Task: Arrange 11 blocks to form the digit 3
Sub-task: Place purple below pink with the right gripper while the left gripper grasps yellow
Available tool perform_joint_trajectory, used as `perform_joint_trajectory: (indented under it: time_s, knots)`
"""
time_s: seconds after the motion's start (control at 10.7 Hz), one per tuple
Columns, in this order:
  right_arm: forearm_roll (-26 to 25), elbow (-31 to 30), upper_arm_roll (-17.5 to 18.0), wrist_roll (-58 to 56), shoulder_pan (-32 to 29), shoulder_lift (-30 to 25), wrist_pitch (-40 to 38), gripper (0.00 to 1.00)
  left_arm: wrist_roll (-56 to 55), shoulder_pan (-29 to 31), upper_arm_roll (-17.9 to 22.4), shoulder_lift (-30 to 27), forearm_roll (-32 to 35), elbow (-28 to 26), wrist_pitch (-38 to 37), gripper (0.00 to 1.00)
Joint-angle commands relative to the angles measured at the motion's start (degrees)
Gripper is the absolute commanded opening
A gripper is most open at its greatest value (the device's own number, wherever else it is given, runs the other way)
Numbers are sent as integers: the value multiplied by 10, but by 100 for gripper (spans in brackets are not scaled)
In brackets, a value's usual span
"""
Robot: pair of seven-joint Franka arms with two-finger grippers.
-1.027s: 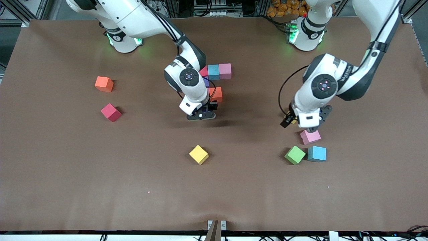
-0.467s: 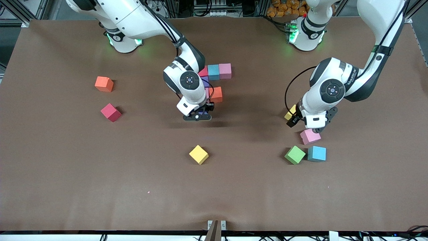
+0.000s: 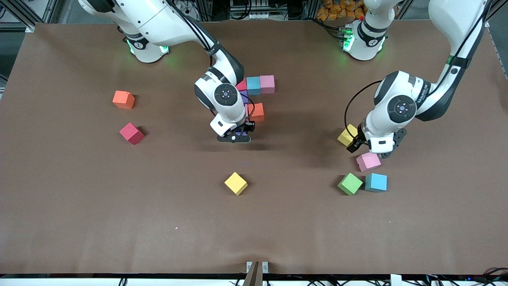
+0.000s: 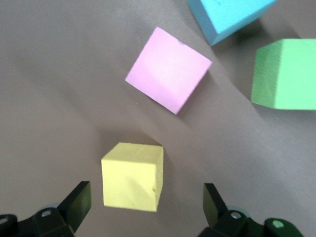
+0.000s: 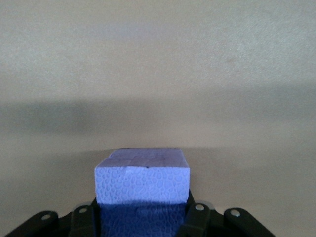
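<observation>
My right gripper point(image 3: 234, 137) is shut on a purple block point(image 5: 142, 183), held low over the table beside the orange block point(image 3: 257, 111) of a partial figure. That figure's row of red point(image 3: 242, 85), teal-blue point(image 3: 253, 85) and pink point(image 3: 267, 84) blocks is partly hidden by the right arm. My left gripper point(image 3: 373, 150) hangs open over the table between a yellow block point(image 3: 347, 135) and a pink block point(image 3: 368, 161). In the left wrist view, the yellow block point(image 4: 132, 176) lies just ahead of the open fingers point(image 4: 79, 200), untouched, with the pink block point(image 4: 168, 69) past it.
A green block point(image 3: 350, 183) and a teal-blue block point(image 3: 376, 182) lie close together nearer the camera than the pink one. Another yellow block point(image 3: 235, 183) lies mid-table. An orange block point(image 3: 123, 99) and a red block point(image 3: 131, 133) lie toward the right arm's end.
My left gripper has slid toward the left arm's end, uncovering the yellow block it hid. My right gripper has shifted slightly with the purple block. No block on the table moved.
</observation>
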Motion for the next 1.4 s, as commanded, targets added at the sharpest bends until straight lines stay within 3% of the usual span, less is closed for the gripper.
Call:
perform_joint_trajectory:
  time_s: [0.0, 0.28, 1.12, 1.21, 1.31]
  knots:
    - [-1, -5, 7, 21, 2, -8, -5, 33, 3, 15, -8, 1, 11, -21, 26, 100]
    - [-2, -6, 8, 21, 5, -8, -6, 33, -5, 36, -9, 11, 6, -47, 74, 100]
    - [-20, -20, 9, 14, 6, -3, -4, 38, -14, 29, -9, 52, 11, -58, 78, 100]
    - [-19, -20, 9, 15, 6, -3, -5, 59, -14, 29, -9, 57, 12, -59, 78, 100]
    - [-19, -20, 9, 19, 6, -3, -6, 90, -14, 29, -8, 59, 12, -59, 78, 100]
